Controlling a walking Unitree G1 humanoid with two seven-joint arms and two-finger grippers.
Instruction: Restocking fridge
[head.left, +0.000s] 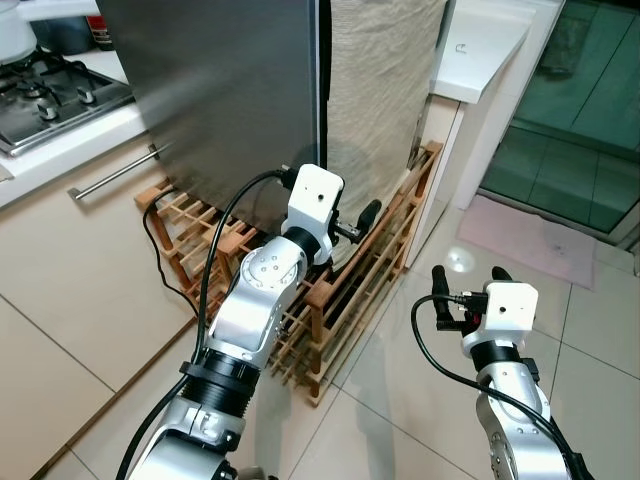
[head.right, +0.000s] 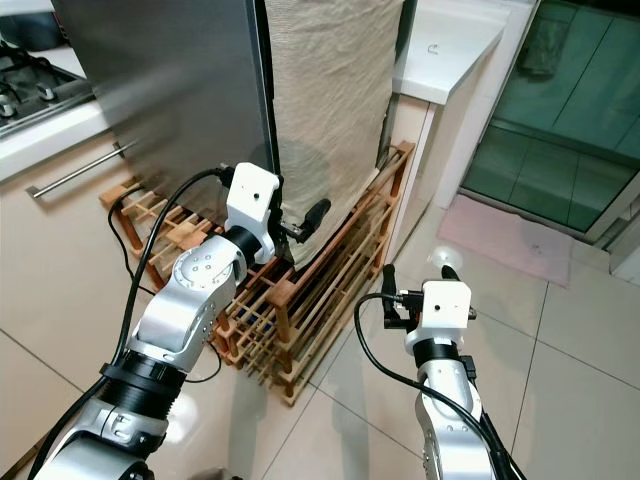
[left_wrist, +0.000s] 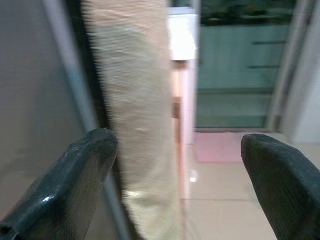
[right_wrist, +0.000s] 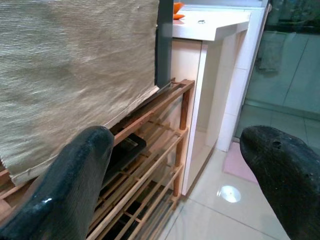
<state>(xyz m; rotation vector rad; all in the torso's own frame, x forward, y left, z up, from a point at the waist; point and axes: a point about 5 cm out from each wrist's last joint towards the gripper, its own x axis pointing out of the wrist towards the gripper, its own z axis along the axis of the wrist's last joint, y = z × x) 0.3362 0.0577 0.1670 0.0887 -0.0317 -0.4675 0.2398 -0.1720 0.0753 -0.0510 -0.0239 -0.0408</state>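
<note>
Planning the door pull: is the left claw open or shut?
Open: the left claw shows its two black fingers spread wide apart, nothing between them, near the fridge door.

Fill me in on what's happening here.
The robot stands before a steel fridge that sits on a wooden slatted rack. A beige cloth hangs over the fridge's right side. The left gripper is raised to the fridge's front corner, by the dark gap between the steel panel and the cloth, jaws open and gripping nothing. The right gripper hangs lower over the tiled floor, open and empty. No groceries are in hand.
</note>
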